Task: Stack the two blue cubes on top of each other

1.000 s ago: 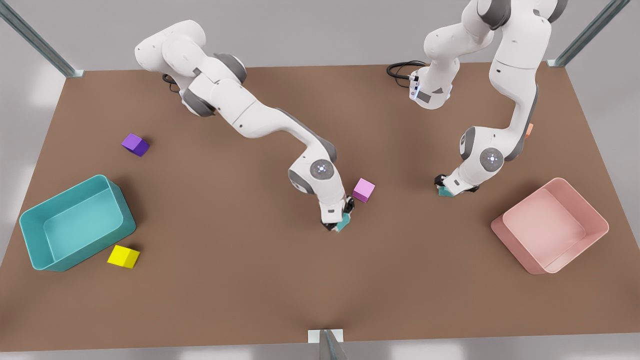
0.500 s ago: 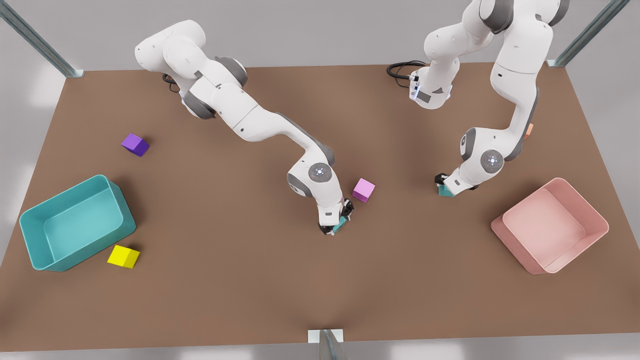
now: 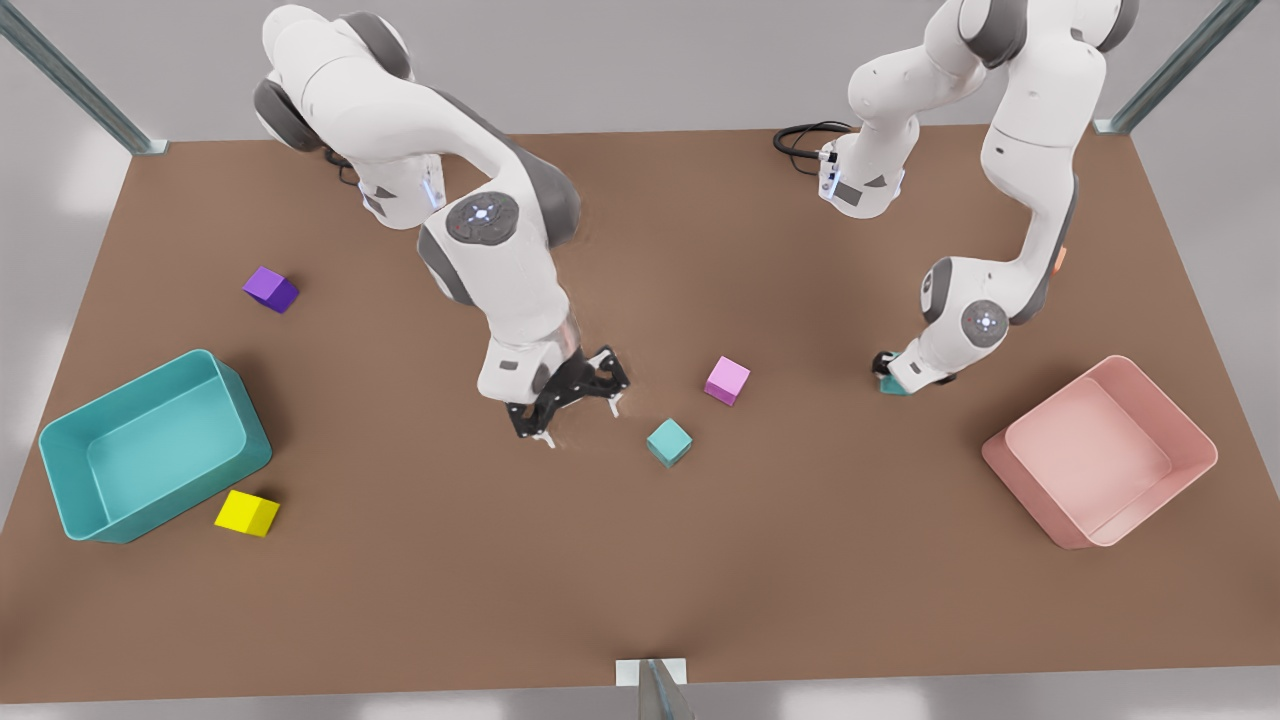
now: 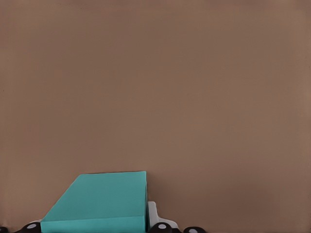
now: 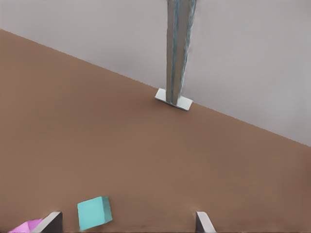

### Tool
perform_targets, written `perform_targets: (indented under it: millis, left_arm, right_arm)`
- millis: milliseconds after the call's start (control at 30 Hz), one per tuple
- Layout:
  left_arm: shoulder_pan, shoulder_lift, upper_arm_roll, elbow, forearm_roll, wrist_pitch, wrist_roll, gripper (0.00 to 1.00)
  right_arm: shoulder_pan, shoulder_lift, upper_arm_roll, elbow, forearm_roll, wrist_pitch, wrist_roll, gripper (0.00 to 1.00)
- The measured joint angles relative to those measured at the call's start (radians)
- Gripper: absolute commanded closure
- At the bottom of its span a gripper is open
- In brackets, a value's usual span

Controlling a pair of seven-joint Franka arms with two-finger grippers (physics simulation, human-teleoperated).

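— What are the two blue cubes like?

— Small, matte, plain teal, sharp-edged; same size as the other coloured cubes. The loose blue cube (image 3: 669, 442) sits alone on the brown table (image 3: 400, 600), near the middle, turned corner-on to the front view; the right wrist view has it (image 5: 94, 212) flat on the table too.

— And the other?

— The held blue cube (image 3: 893, 386) is low over the table towards the front view's right, well apart from the first; the left gripper (image 3: 893, 378) is clamped on it; in the left wrist view its smooth teal faces (image 4: 97, 204) sit between the fingers.

— The right gripper?

— The right gripper (image 3: 572, 405) hangs above the table just to the front view's left of the loose blue cube, fingers spread wide, grasping nothing; the cube lies apart from it.

— What else is on the table?

— A pink cube (image 3: 727, 380) near the loose blue cube, not touching; a purple cube (image 3: 270, 289) far to the front view's left; a yellow cube (image 3: 247, 513) just beside a teal bin (image 3: 60, 470), smooth-walled with rounded corners; a pink bin (image 3: 1025, 495) of like shape at the front view's right. The tabletop is flat, matte brown; a metal post (image 5: 177, 48) stands at its edge.
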Motion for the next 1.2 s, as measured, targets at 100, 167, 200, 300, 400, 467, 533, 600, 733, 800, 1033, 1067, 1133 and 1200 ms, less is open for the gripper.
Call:
perform_targets:
  millis: [100, 167, 200, 300, 400, 467, 533, 600, 733, 800, 1033, 1067, 1133, 1200]
  left_arm:
    - [-0.01, -0.012, -0.07, 0.085, 0.001, -0.054, -0.031, 0.37]
    - [-0.039, 0.011, -0.149, 0.162, 0.001, -0.098, -0.073, 0.37]
    - [-0.084, 0.024, -0.165, 0.208, 0.001, -0.125, -0.1, 0.37]
    - [-0.274, 0.107, -0.181, 0.384, -0.003, -0.204, -0.209, 0.37]
    - [-0.439, 0.214, -0.183, 0.56, -0.007, -0.256, -0.341, 0.38]
    - [-0.514, 0.295, -0.183, 0.691, -0.007, -0.287, -0.434, 0.38]
    - [-0.556, 0.362, -0.179, 0.783, -0.004, -0.311, -0.525, 0.38]
    - [-0.593, 0.421, -0.163, 0.851, -0.002, -0.329, -0.611, 0.38]
    - [-0.653, 0.491, -0.086, 0.925, -0.001, -0.351, -0.76, 0.39]
    - [-0.66, 0.513, -0.07, 0.951, 0.002, -0.358, -0.822, 0.4]
    - [-0.703, 0.569, -0.06, 1.037, 0.021, -0.372, -0.996, 0.4]
    - [-0.704, 0.566, -0.059, 1.038, 0.025, -0.378, -1.016, 0.4]
    - [-0.701, 0.56, -0.059, 1.038, 0.03, -0.388, -1.053, 0.4]
    - [-0.698, 0.556, -0.059, 1.039, 0.033, -0.395, -1.085, 0.4]
  right_arm:
    - [-0.278, -0.205, -0.001, -0.247, 0.058, -0.209, 0.005, 0.0]
    - [-0.393, -0.313, -0.002, -0.436, 0.095, -0.307, 0.008, 0.0]
    - [-0.424, -0.356, -0.003, -0.541, 0.109, -0.334, 0.011, 0.0]
    - [-0.47, -0.437, -0.004, -0.816, 0.134, -0.308, 0.018, 0.0]
    - [-0.498, -0.451, 0.0, -0.937, 0.145, -0.225, 0.024, 0.0]
    - [-0.513, -0.459, 0.004, -0.953, 0.148, -0.182, 0.028, 0.0]
    - [-0.523, -0.468, 0.006, -0.953, 0.161, -0.153, 0.031, 0.0]
    - [-0.526, -0.472, 0.006, -0.952, 0.172, -0.133, 0.034, 0.0]
    - [-0.52, -0.473, 0.007, -0.95, 0.183, -0.108, 0.037, 0.0]
    - [-0.515, -0.473, 0.007, -0.95, 0.185, -0.101, 0.038, 0.0]
    - [-0.501, -0.474, 0.008, -0.949, 0.189, -0.088, 0.04, 0.0]
    - [-0.5, -0.473, 0.008, -0.949, 0.189, -0.087, 0.04, 0.0]
    - [-0.5, -0.472, 0.008, -0.948, 0.189, -0.085, 0.04, 0.0]
    - [-0.502, -0.471, 0.008, -0.941, 0.189, -0.084, 0.041, 0.0]
